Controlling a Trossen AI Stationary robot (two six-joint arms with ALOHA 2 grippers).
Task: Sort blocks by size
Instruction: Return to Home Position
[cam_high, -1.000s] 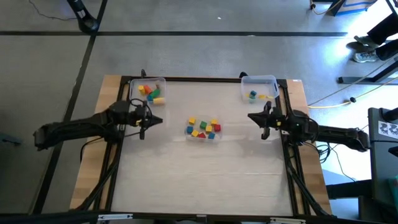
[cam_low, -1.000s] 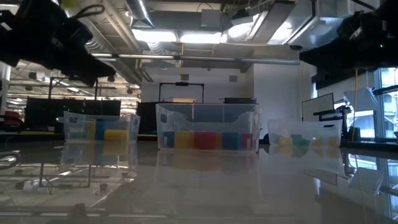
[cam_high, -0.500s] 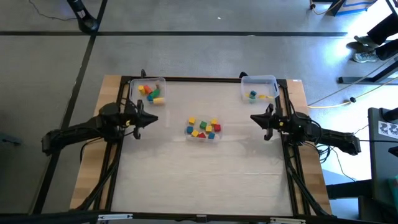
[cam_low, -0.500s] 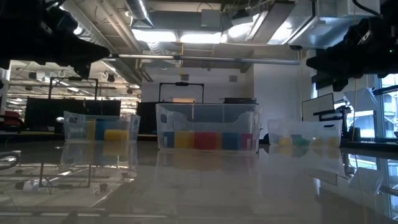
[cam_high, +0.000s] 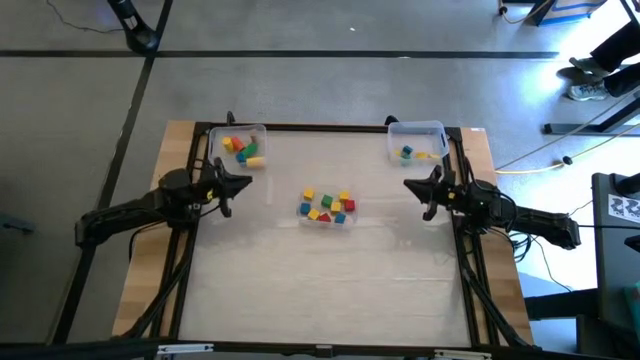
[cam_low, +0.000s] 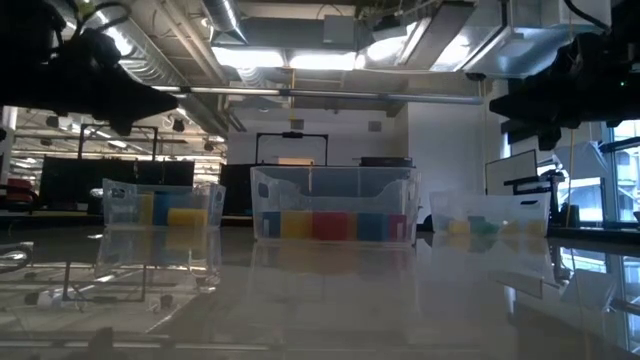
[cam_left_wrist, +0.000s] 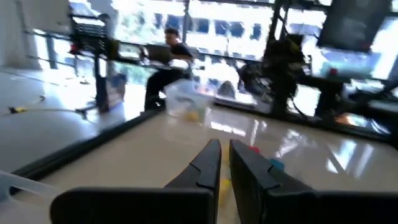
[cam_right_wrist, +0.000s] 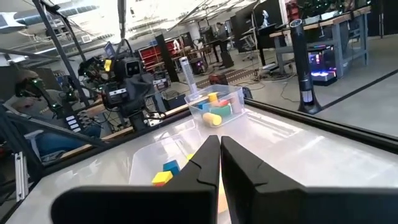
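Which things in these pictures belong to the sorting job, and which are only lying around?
For the job:
- clear plastic middle bin of mixed coloured blocks
- clear left bin
- clear right bin
- left gripper, right gripper, both shut

Lying about:
- cables on the floor

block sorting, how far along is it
Partly done. The clear plastic bin at the far left already holds several coloured blocks, and the clear plastic bin at the far right holds a couple. Nothing is in hand: the left pincer and right pincer are both shut and empty, one on each side of the centre. Left to sort: the cluster of coloured blocks in the clear middle tray.
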